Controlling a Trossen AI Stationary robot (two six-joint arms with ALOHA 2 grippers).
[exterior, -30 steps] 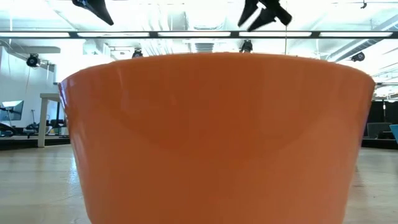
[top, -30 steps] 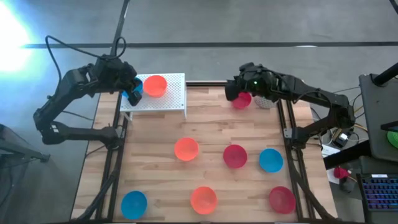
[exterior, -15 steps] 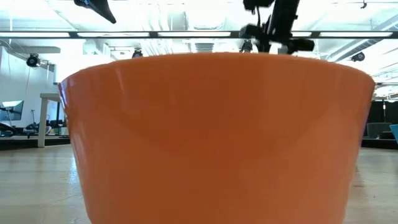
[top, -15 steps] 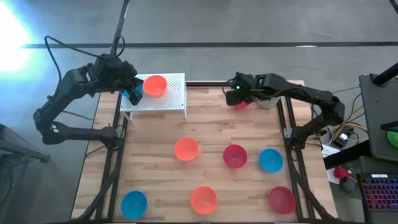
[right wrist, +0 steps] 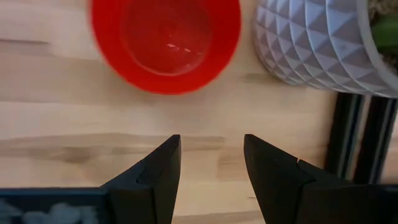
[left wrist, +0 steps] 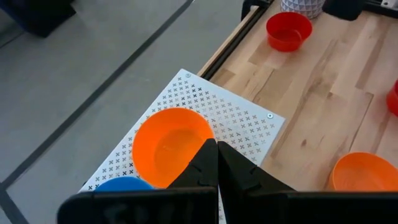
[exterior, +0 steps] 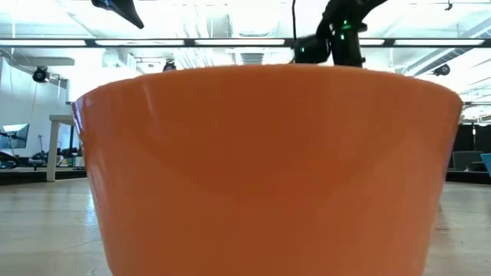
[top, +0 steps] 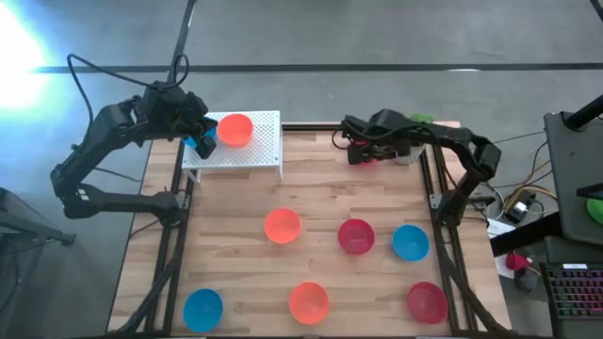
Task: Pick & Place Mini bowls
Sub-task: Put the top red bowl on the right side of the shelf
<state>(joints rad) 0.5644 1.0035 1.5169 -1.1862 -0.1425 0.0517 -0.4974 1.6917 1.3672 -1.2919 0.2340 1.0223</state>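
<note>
Bowls in a near row on the wooden tabletop (top: 236, 245): blue bowl (top: 203, 307) at the left, orange bowl (top: 308, 301) in the middle, filling the low view, red bowl (top: 427, 301) at the right. Farther back, another orange bowl (top: 282, 226), a second red bowl (top: 355, 235) and a second blue bowl (top: 410, 242), all apart from one another. At the far left, white perforated shelf (top: 264, 141) carrying a third orange bowl (top: 235, 130) and a third blue bowl (top: 201, 144). Left end effector (left wrist: 217, 163) above that shelf, fingers pressed together, holding nothing, tips well above the blue bowl's side. At the far right, small red bowl (right wrist: 166, 41) on the wood beside a white faceted pot (right wrist: 320, 43). Right end effector (right wrist: 211, 168) low over the tabletop, fingers spread, empty, just short of the small red bowl and not touching it.
</note>
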